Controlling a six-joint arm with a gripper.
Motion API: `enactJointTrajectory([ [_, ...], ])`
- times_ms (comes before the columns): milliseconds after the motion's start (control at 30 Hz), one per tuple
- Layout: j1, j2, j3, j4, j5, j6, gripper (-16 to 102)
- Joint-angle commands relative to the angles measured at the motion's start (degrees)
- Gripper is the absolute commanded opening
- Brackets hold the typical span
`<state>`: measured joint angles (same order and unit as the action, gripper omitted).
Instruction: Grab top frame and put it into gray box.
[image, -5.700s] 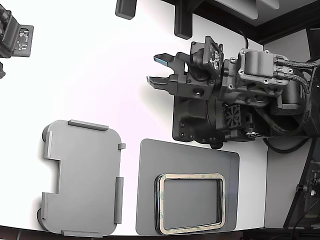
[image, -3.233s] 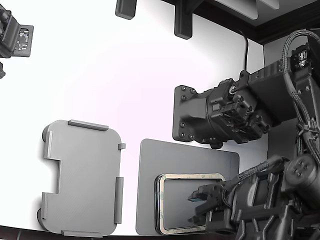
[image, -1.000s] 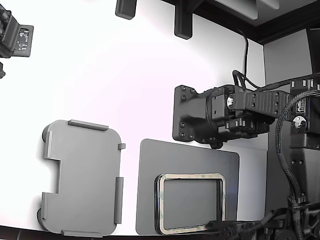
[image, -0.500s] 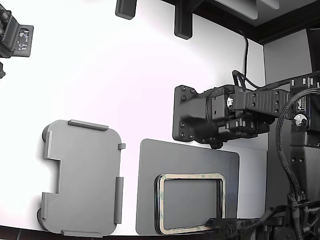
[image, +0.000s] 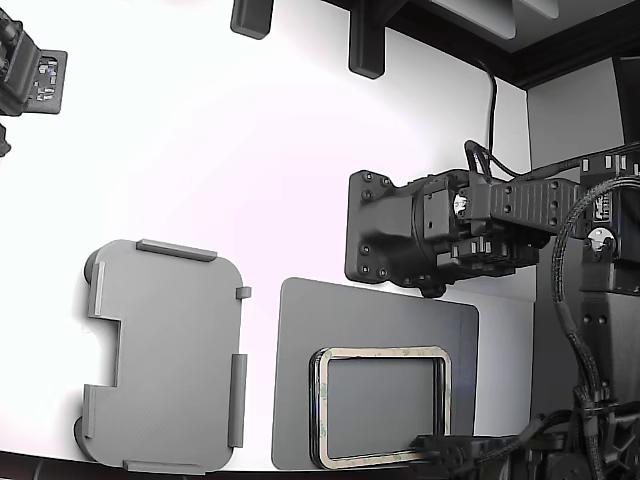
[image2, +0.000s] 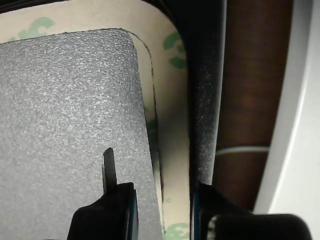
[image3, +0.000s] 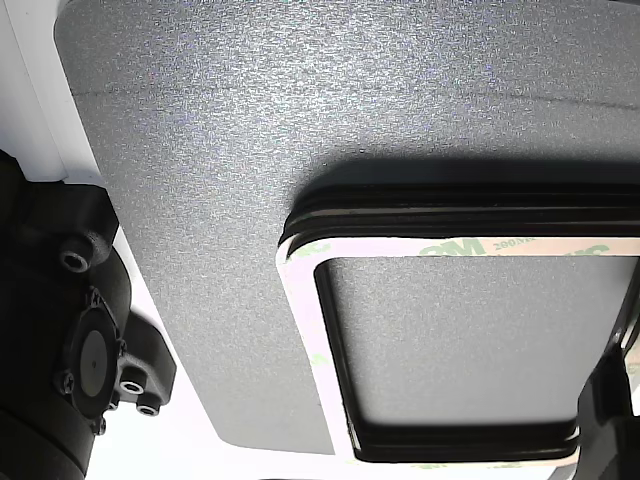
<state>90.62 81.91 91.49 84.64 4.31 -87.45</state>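
The top frame (image: 381, 406) lies flat on the dark mat (image: 372, 318) near the counter's (image: 220, 150) front edge, with the gray box (image: 165, 355) beside the mat. The gripper (image2: 161, 210) is low over 1 side of the frame, its jaws a little apart, 1 on each side of the strip and not squeezing it.

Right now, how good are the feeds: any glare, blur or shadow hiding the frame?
Exterior view: the white table is overexposed, though the top frame reads clearly on the dark mat. Wrist view: sharp on the frame's rail, with the pincer fingers soft in the near foreground. Other view: a shadow band darkens the mat beside the frame.
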Motion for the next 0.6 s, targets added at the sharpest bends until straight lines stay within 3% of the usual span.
enactJointTrajectory([
  [0, -0.6, 1.8, -0.9, -0.5, 0.2, -0.4, 44],
  [567, -0.6, 1.1, 0.4, -3.1, 0.6, -0.9, 38],
])
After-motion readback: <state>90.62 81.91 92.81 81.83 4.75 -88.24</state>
